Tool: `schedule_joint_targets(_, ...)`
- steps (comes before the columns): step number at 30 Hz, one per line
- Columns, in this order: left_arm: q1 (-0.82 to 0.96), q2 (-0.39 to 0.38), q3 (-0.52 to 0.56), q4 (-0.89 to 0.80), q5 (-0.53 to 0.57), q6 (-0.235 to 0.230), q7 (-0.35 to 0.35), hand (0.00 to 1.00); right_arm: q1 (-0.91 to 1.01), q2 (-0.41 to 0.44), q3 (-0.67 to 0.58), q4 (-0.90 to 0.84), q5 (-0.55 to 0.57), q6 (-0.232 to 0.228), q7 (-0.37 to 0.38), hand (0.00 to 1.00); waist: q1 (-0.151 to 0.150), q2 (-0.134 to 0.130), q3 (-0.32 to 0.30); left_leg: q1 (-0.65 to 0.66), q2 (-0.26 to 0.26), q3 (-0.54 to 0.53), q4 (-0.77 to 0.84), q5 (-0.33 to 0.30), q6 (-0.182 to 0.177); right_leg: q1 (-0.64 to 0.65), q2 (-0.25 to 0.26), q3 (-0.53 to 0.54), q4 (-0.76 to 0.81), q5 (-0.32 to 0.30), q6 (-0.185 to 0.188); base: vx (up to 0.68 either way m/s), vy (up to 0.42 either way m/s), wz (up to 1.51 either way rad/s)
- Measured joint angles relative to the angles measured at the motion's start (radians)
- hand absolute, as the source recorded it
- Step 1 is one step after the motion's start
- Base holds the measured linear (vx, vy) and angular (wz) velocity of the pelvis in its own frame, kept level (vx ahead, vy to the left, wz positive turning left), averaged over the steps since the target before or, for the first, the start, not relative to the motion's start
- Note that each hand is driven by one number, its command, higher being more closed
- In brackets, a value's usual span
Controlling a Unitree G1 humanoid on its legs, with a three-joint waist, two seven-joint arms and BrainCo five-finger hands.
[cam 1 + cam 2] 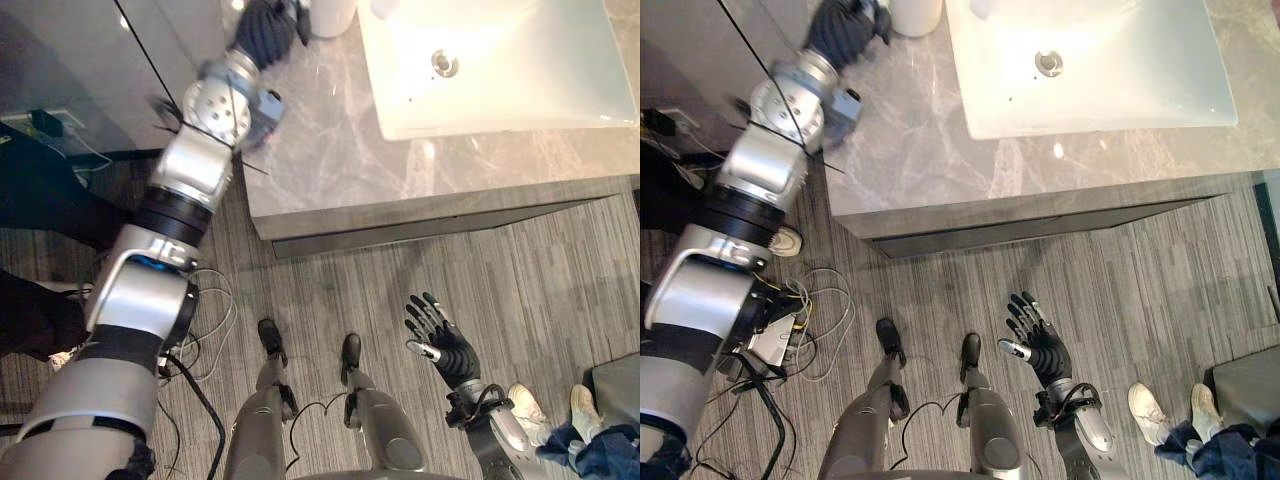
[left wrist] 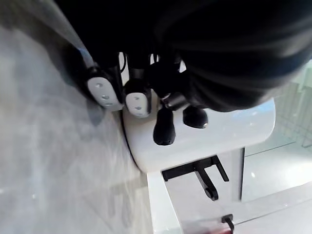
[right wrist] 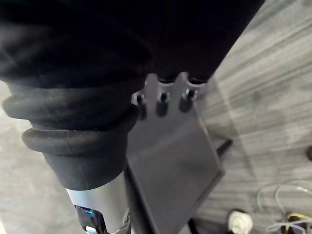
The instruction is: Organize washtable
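**Left hand beside the white container at the counter's back edge**

The left hand (image 1: 265, 30) is stretching out over the far left corner of the grey marble counter (image 1: 330, 150). In the left wrist view its fingers (image 2: 139, 100) are curled in front of a white container (image 2: 219, 131), which is outside the hand's grasp. The container is standing upright on the counter, directly at the fingertips and just to the hand's right, and it is touching the hand.

Further right of that hand, the white basin (image 1: 520, 90) is sitting in the counter, near the container but not touching it. Its drain (image 1: 444, 63) is showing in the bowl, well beyond the left hand's fingers.

The right hand (image 1: 445, 340) is hanging over the striped floor (image 1: 540, 280), well short of the counter's front edge and far from the container. Its fingers are lying straight and spread apart, palm bare, holding nothing. In the right wrist view the fingers (image 3: 163, 97) are pointing straight out over the floor.

Just to this hand's right, a person's pale shoes (image 1: 527, 405) are standing on the floor.
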State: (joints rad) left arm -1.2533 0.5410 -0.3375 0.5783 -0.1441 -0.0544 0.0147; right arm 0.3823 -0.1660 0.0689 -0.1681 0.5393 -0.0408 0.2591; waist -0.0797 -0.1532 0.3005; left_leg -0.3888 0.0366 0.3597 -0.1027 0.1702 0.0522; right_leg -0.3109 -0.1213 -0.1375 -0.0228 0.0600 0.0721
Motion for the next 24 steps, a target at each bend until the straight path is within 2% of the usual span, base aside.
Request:
schedule_joint_targets(2, -0.032, 0.054, 0.002, 0.018, 0.0, 0.0, 0.01, 1.0, 0.0, 0.0, -0.002, 0.0, 0.0, 0.0, 0.001, 0.0, -0.017, -0.005, 0.011, -0.005, -0.001, 0.003, 0.0, 0.003, 0.004, -0.005, 0.0, 0.002, -0.002, 0.007, 0.003, 0.04, 0.031, -0.03)
schedule_joint_targets(4, -0.049, 0.066, 0.006, 0.02, 0.0, 0.0, 0.009, 1.0, 0.005, 0.0, -0.005, 0.0, 0.0, -0.002, 0.001, 0.0, -0.019, -0.006, 0.011, -0.013, -0.001, 0.003, 0.005, 0.003, 0.005, -0.009, 0.001, 0.002, -0.013, 0.014, -0.001, 0.07, 0.034, -0.01)
schedule_joint_targets(19, -0.097, 0.087, 0.006, 0.061, -0.001, 0.001, 0.007, 1.0, 0.01, -0.02, -0.021, 0.0, 0.0, -0.021, 0.003, 0.0, -0.026, -0.005, 0.019, -0.02, 0.014, -0.012, 0.0, 0.0, 0.0, -0.007, 0.017, 0.003, -0.033, 0.036, -0.019, 0.01, 0.023, -0.01)
schedule_joint_targets(24, -0.027, 0.086, 0.047, 0.014, -0.001, 0.001, 0.006, 1.0, 0.009, -0.019, 0.002, 0.008, 0.0, -0.021, 0.004, 0.0, -0.024, 0.0, 0.022, -0.001, 0.013, -0.012, 0.002, 0.003, 0.004, 0.012, 0.016, 0.001, -0.033, 0.036, -0.019, 0.02, 0.042, -0.01)
